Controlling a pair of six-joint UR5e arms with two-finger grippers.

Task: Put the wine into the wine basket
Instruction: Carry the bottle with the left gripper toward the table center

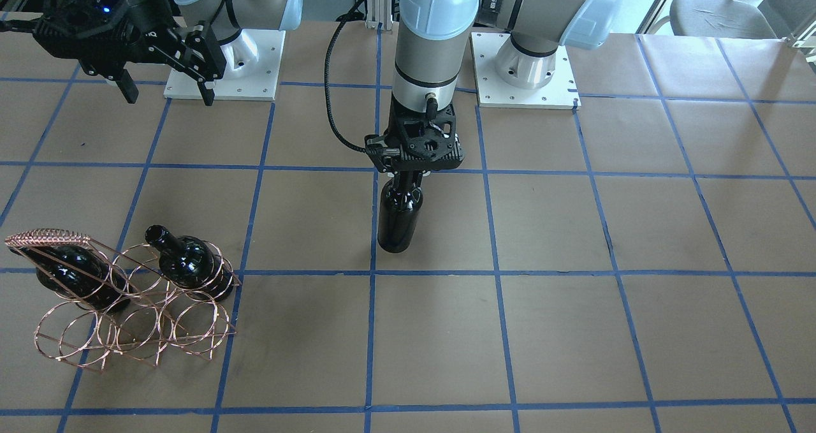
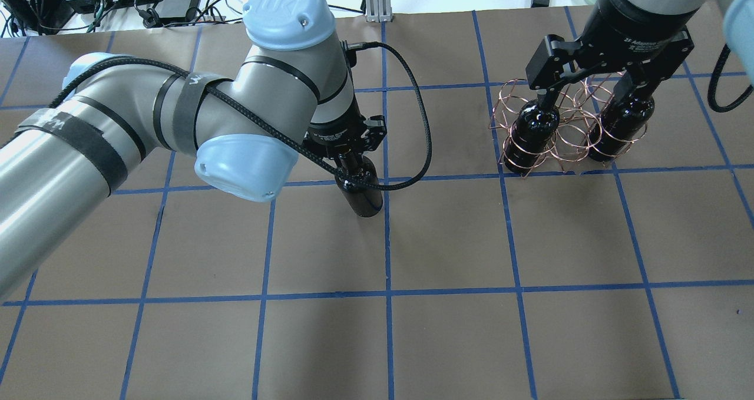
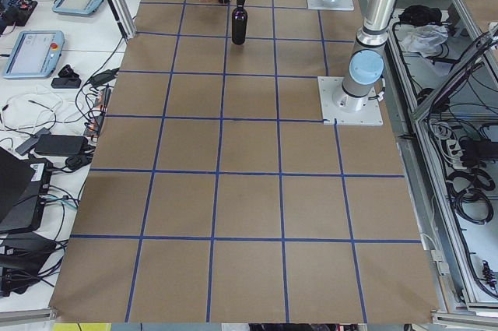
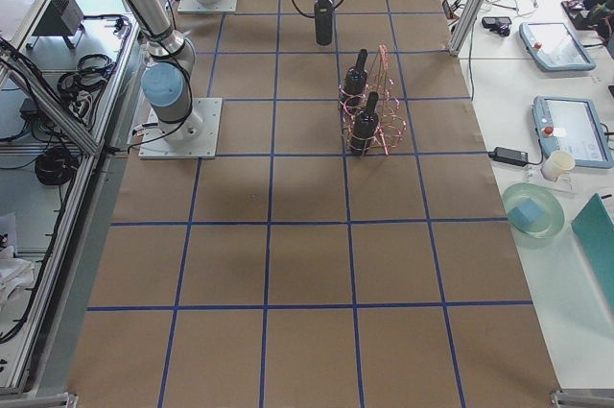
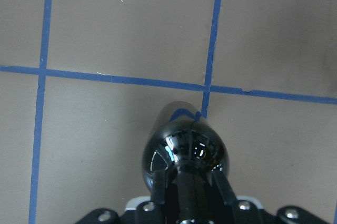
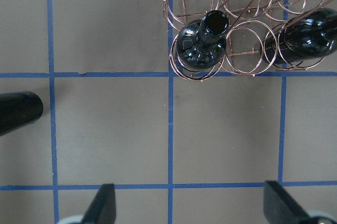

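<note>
Nearest the operators' side, the wine basket (image 1: 131, 315) sits on the desk (image 1: 574, 331), toward the right arm's side; one bottle (image 1: 189, 262) and a second bottle (image 1: 71, 268) stand in the end rings of its row facing the robot; farther back, mid-desk and well apart from the basket, the wine (image 1: 400, 219) is upright, its neck clamped in the left gripper (image 5: 189, 190); about as far back, the right gripper (image 1: 169, 95) hovers with fingers spread, holding nothing.
</note>
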